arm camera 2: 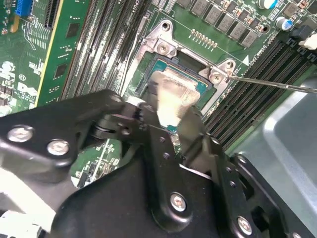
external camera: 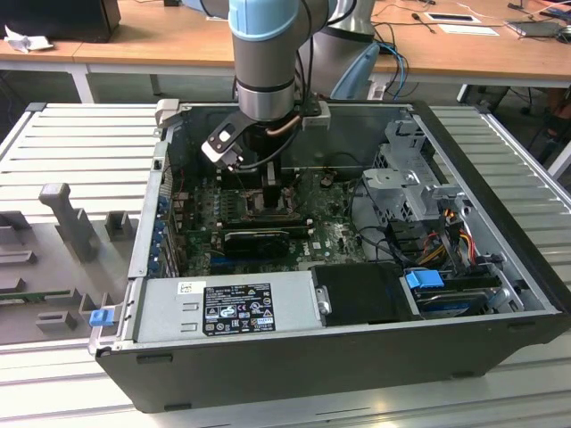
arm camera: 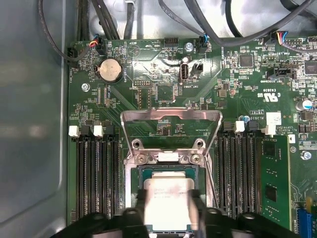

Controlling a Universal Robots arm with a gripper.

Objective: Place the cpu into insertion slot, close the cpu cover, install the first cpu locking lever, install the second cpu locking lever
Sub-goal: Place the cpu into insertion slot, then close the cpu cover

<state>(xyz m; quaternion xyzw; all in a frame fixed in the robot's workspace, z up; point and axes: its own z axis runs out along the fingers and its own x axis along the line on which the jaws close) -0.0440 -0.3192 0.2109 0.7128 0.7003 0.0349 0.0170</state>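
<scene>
First wrist view: the end effector (arm camera: 170, 198) is still open over the cpu (arm camera: 168, 206), its dark fingers (arm camera: 140, 210) at either side of the chip. The cpu lies in the insertion slot (arm camera: 148, 168), metal face toward the camera.

The cpu cover (arm camera: 171, 115) stands swung open. Its window frames bare motherboard (arm camera: 163, 91) beyond the hinge, so the socket mouth is unobstructed.

Second wrist view: the cpu (arm camera 2: 171, 94) sits between the fingers and inside the socket's outline. A thin locking lever (arm camera 2: 277, 84) juts free to one side, not latched.

Exterior view: the arm (external camera: 263, 53) reaches down into the open computer case (external camera: 357, 366), which lies on a ribbed metal bench (external camera: 80, 134).

Judgement: the first step, placing the cpu, is in hand and not confirmed complete. The cover and both levers are undone.

Requirement of this step, as judged: the chip's edges must be square to the socket rim and its face level. It must settle without sideways pressure and be let go only once it lies flat. A tilted or offset seat is the main risk to the socket contacts.
</scene>
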